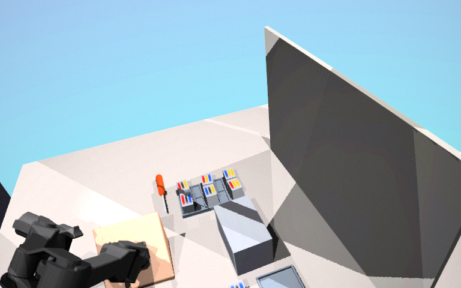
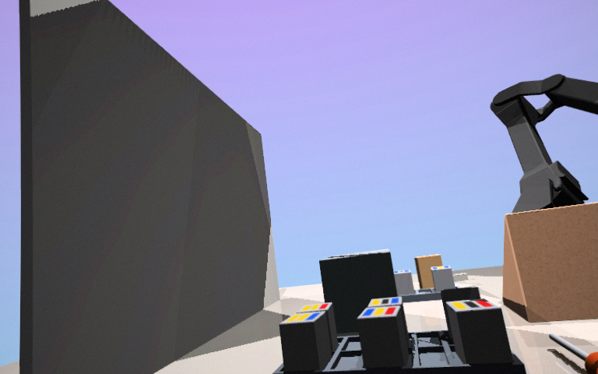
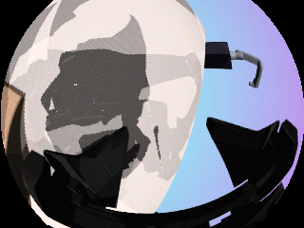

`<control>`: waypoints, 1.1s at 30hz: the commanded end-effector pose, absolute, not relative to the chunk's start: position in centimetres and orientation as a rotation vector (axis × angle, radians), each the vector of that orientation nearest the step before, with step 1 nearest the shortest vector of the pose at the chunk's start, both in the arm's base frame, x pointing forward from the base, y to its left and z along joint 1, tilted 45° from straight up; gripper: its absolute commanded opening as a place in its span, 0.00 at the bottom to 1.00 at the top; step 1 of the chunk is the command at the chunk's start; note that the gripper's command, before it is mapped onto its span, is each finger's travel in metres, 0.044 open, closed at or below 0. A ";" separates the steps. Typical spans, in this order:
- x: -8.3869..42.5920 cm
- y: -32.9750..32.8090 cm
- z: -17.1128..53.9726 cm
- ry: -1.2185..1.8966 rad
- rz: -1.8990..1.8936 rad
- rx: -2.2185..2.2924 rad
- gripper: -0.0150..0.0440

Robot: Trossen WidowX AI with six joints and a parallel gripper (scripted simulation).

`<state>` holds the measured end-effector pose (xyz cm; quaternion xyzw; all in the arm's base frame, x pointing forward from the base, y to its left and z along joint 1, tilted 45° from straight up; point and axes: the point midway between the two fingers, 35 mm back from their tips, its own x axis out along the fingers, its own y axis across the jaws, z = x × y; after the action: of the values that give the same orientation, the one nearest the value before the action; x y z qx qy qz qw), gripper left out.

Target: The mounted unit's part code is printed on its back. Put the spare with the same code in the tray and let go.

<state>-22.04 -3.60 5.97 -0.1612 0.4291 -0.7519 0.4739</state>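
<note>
You are at the very start: nothing is picked, and the code that decides the job has not been read. The gripper [image 1: 134, 260] is held out past the tan box [image 1: 135, 237] where the arm stands, on the side away from the rack, its fingers wide apart and holding nothing.

The mounted unit [image 1: 242, 234] is the long grey block in the middle of the table. Its long axis runs from the rack [image 1: 200, 209] towards the tray [image 1: 280, 278], which sits at the table edge lowest in the top view. No view shows a printed code on the unit; its end face in the exterior view is plain dark. So the next move, as I judge it, is a look and not a grasp: bring the wrist camera round the unit until its back shows, keeping off the tall dark panel [image 1: 340, 170] along the table edge beside it.

The spares [image 2: 383, 335] stand upright in the rack, striped labels facing up, in two rows set across the unit's long axis. Which one matches cannot be told yet. An orange screwdriver [image 1: 160, 189] lies just beside the rack on the arm's side; mind it on the approach.
</note>
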 end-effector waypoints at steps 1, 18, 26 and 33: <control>-22.0 -3.6 6.0 1.050 -1.839 -0.394 0.98; -22.5 9.8 2.5 0.538 -2.229 0.520 1.00; -16.8 19.6 1.1 -0.048 -2.464 1.157 1.00; -8.1 25.8 0.7 -0.736 -2.547 1.660 1.00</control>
<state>-11.80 23.67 0.67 0.4948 -0.1537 -0.8508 0.0873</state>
